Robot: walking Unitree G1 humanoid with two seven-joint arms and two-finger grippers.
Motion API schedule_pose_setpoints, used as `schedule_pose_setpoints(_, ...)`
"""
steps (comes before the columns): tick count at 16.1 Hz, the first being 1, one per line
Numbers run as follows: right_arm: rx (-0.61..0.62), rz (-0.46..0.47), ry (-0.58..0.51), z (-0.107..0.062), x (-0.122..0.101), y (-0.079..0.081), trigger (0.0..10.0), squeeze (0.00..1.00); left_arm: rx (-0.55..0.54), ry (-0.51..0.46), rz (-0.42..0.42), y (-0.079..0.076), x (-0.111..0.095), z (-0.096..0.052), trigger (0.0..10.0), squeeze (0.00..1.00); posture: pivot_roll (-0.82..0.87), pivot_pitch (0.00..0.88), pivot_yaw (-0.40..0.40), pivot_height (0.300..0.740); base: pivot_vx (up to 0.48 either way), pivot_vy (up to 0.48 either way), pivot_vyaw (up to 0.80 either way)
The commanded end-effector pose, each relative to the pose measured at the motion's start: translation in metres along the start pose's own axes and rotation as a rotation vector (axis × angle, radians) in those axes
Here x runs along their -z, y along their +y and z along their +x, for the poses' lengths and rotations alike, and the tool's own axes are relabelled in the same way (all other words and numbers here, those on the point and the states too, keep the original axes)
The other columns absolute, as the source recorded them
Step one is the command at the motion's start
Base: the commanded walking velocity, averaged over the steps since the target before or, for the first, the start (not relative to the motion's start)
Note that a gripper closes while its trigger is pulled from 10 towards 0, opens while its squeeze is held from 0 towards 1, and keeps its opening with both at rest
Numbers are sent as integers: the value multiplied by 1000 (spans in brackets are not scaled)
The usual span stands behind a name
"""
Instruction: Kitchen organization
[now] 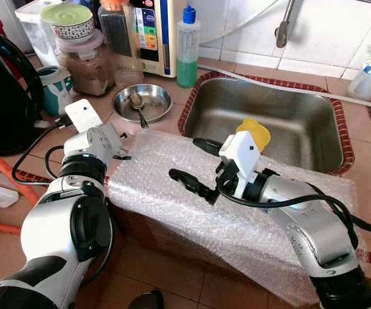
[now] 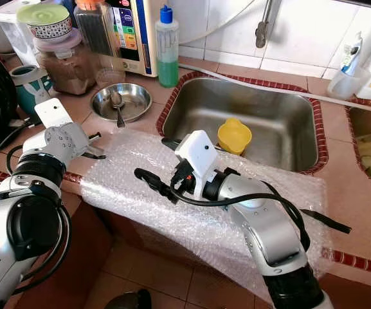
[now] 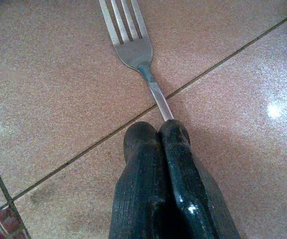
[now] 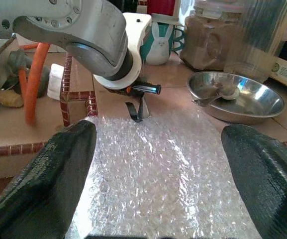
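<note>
My left gripper (image 3: pixel 157 130) is shut on the handle of a steel fork (image 3: pixel 132 44), whose tines lie over the pink tiled counter. In the left eye view this left gripper (image 1: pixel 122 155) sits at the left edge of a sheet of bubble wrap (image 1: pixel 166 206) spread over the counter's front edge. Above the middle of the wrap my right gripper (image 1: pixel 182 158) stands open with nothing between its fingers. A steel bowl (image 1: pixel 162 96) holding a spoon (image 1: pixel 138 106) sits just beyond the wrap. A yellow cup (image 2: pixel 234 136) lies in the steel sink (image 1: pixel 294 129).
A green dish soap bottle (image 1: pixel 187 48), jars (image 1: pixel 85 64), a teal mug (image 1: pixel 53 87) and a white appliance (image 1: pixel 152 32) crowd the back left. A black rounded object (image 1: pixel 2 90) stands at far left. The counter's front edge drops to the tiled floor (image 1: pixel 172 277).
</note>
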State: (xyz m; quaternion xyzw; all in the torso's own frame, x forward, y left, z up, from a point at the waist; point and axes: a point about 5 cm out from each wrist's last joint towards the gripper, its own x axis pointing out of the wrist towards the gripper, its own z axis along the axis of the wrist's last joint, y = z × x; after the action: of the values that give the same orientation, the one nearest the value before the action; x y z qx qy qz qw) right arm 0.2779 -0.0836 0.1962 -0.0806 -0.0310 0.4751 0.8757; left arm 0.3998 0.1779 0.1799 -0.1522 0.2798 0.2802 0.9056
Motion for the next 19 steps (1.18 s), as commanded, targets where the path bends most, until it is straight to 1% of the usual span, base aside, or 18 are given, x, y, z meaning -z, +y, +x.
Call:
schedule_pose_setpoints(1, 5, -2, -40, -1, -8, 0, 10000, 0, -21, 28, 73, 6, 19, 8, 0, 0, -14, 123, 43, 740, 0, 0, 0)
schedule_pose_setpoints(3, 22, 12, -66, -1, -12, -3, 10000, 0, -32, -15, 93, 7, 16, 8, 0, 0, -14, 124, 42, 740, 0, 0, 0)
schedule_pose_setpoints(4, 30, 4, -63, -1, -13, -5, 10000, 0, -76, -113, 130, 12, 7, 8, 0, 0, -13, 123, 39, 740, 0, 0, 0)
schedule_pose_setpoints(7, 28, -3, -56, 0, -11, -5, 10000, 0, -83, -149, 141, 13, 9, 9, 0, 0, -11, 120, 34, 740, 0, 0, 0)
schedule_pose_setpoints(9, 29, -7, -55, 0, -11, -6, 10000, 0, -78, -200, 148, 10, 8, 7, 0, 0, -12, 119, 32, 740, 0, 0, 0)
schedule_pose_setpoints(11, 33, -9, -55, 1, -12, -7, 10000, 0, -69, -297, 176, 5, -2, 1, 0, 0, -12, 117, 32, 740, 0, 0, 0)
schedule_pose_setpoints(13, 37, -12, -55, 1, -12, -7, 10000, 0, -53, -373, 199, -2, -8, -6, 0, 0, -11, 115, 34, 740, 0, 0, 0)
schedule_pose_setpoints(16, 40, -13, -55, 1, -11, -7, 10000, 0, -49, -426, 220, -5, -8, -9, 0, 0, -8, 113, 33, 740, 0, 0, 0)
schedule_pose_setpoints(17, 40, -14, -54, 1, -11, -7, 10000, 0, -46, -417, 212, -3, -6, -8, 0, 0, -7, 112, 32, 740, 0, 0, 0)
schedule_pose_setpoints(18, 39, -15, -53, 1, -11, -7, 10000, 0, -79, -431, 212, 3, -8, -6, 0, 0, -8, 111, 32, 740, 0, 0, 0)
schedule_pose_setpoints(19, 38, -16, -52, 1, -10, -7, 10000, 0, -81, -426, 166, 10, -13, -2, 6745, 0, -7, 110, 31, 740, 0, 0, 0)
